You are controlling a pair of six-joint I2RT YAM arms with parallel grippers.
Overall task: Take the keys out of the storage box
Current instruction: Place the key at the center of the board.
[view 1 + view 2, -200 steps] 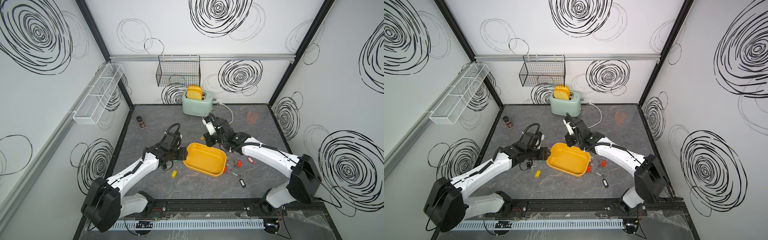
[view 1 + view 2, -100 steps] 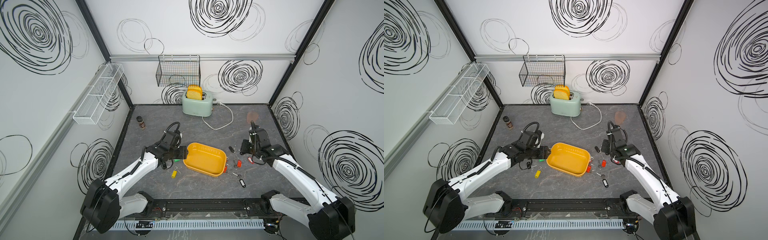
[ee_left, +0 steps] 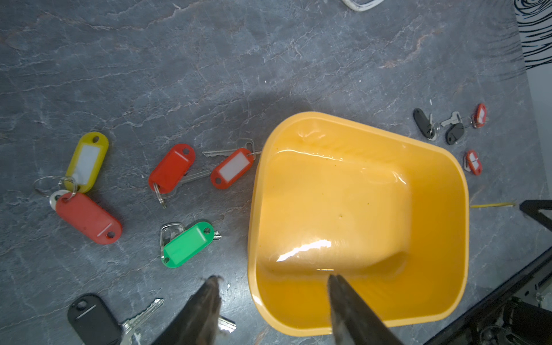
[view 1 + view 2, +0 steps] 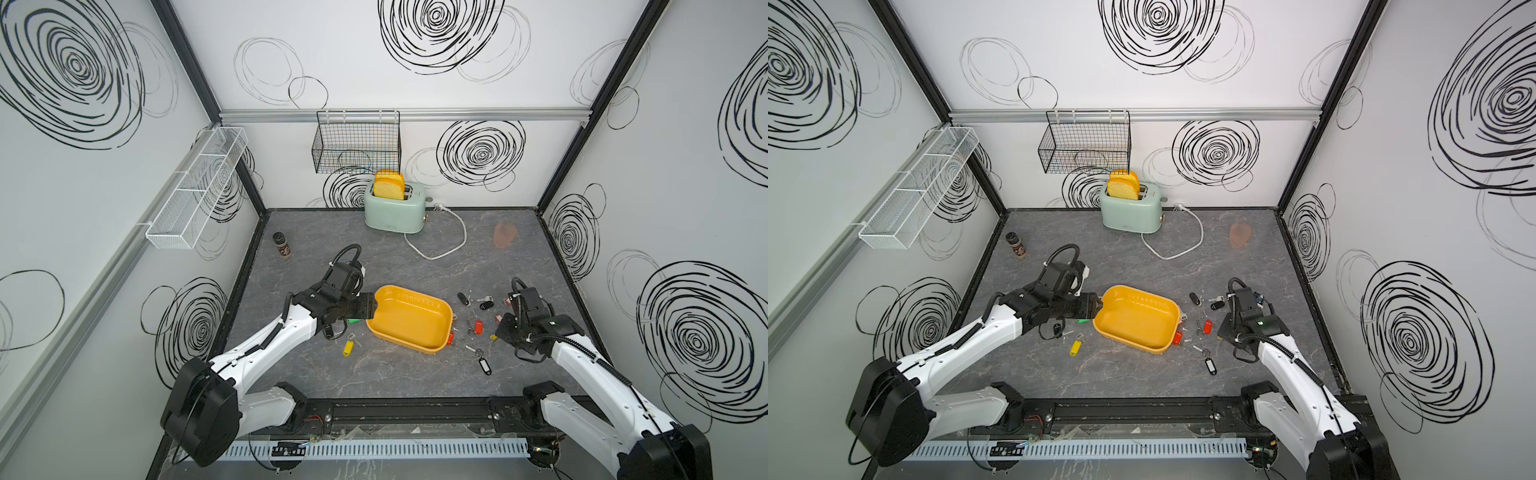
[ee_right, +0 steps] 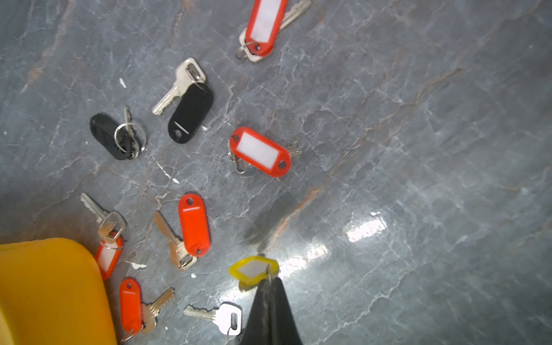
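Empty mustard-yellow plastic storage box [image 4: 409, 320], tagged silver keys [image 5: 194, 227] around it. Right gripper [image 5: 268, 280] pinches yellow-tagged key [image 5: 252, 268] by ring; may slip. Left gripper [image 3: 273, 277] gapes above box edge.

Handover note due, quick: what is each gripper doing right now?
Left gripper: open, jaws above one edge of the storage box.
Right gripper: shut, pinching the ring of a yellow-tagged key.
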